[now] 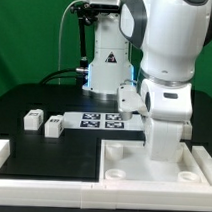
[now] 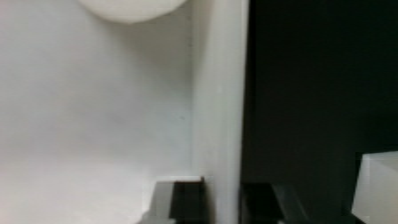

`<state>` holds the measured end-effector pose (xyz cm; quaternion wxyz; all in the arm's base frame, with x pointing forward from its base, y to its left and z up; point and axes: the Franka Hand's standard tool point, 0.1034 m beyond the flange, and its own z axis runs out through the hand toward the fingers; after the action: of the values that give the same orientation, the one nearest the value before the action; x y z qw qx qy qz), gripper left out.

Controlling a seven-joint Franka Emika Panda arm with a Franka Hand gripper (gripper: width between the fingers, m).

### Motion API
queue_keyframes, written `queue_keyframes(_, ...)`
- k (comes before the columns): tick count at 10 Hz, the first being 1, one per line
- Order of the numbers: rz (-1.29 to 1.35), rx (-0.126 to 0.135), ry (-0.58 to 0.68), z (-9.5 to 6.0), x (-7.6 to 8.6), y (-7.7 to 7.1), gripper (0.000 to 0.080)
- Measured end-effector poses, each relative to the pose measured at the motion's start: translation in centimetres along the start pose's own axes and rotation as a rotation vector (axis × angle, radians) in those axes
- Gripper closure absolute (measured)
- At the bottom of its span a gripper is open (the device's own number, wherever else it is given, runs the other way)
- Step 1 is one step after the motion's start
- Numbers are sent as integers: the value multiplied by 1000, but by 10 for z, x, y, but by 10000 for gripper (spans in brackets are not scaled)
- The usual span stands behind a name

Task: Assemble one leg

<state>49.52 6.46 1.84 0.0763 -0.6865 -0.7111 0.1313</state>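
Observation:
Two small white legs (image 1: 33,118) (image 1: 55,125) with tags lie on the black table at the exterior view's left, far from the gripper. My gripper (image 1: 164,153) reaches down onto the far rim of the large white square tray-like piece (image 1: 141,166) at the front right. In the wrist view my gripper (image 2: 222,200) straddles that piece's thin upright rim (image 2: 221,100). One dark finger (image 2: 183,202) is on the white inner side and the other (image 2: 267,202) on the black table side. Both seem to press the rim. No leg is in the jaws.
The marker board (image 1: 101,120) lies behind the tray-like piece. A low white border wall (image 1: 31,181) runs along the table's front and left. A white block edge (image 2: 377,185) shows beside the outer finger in the wrist view. A white stand (image 1: 104,64) rises at the back.

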Motion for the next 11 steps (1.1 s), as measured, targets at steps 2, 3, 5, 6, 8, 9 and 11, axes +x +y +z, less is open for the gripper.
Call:
queue_keyframes(2, 59, 3, -6, -1, 11, -1, 723)
queue_keyframes(3, 58, 6, -10, -1, 13, -1, 723)
queue_keyframes(5, 35, -2, -12, -1, 12, 0, 723)
queue_keyframes(6, 2, -15, -6, -1, 10, -1, 723)
queue_keyframes(8, 11, -14, -6, 0, 10, -1, 723)
queue_keyframes(9, 11, -13, -6, 0, 10, -2, 542)
queue_keyframes(11, 11, -13, -6, 0, 10, -2, 407)
